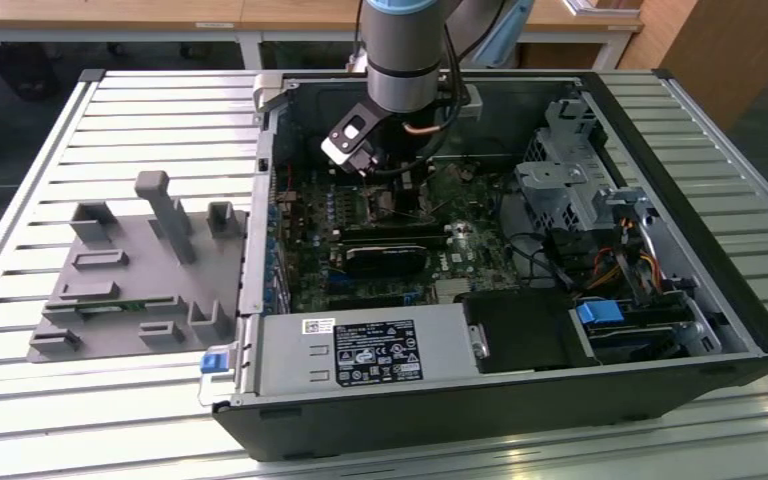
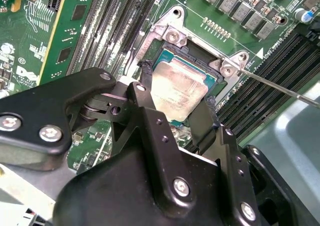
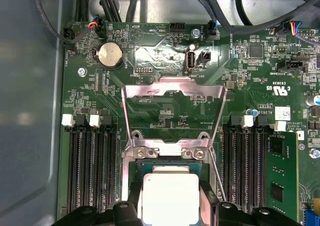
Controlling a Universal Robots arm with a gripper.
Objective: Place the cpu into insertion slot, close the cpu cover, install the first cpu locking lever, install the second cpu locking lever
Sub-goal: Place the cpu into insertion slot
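A slatted metal surface [image 1: 37, 150] is carrying an open computer case [image 1: 424, 425], with a grey moulded fixture [image 1: 131, 280] lying beside it on the exterior view's left. Further back, the robot arm [image 1: 404, 50] is reaching down into the case over the green motherboard [image 3: 250, 76]. The hand [image 2: 179, 93] is sitting low over the insertion slot [image 2: 167, 50], its black fingers [image 2: 146, 103] partly closed and pressing against two opposite edges of the cpu [image 3: 170, 196], which is resting in the slot between banks of long memory slots [image 3: 92, 171]. Beyond it, the cpu cover [image 3: 172, 89] is standing flipped open, and a thin locking lever [image 2: 280, 88] is sticking out unlatched beside the socket.
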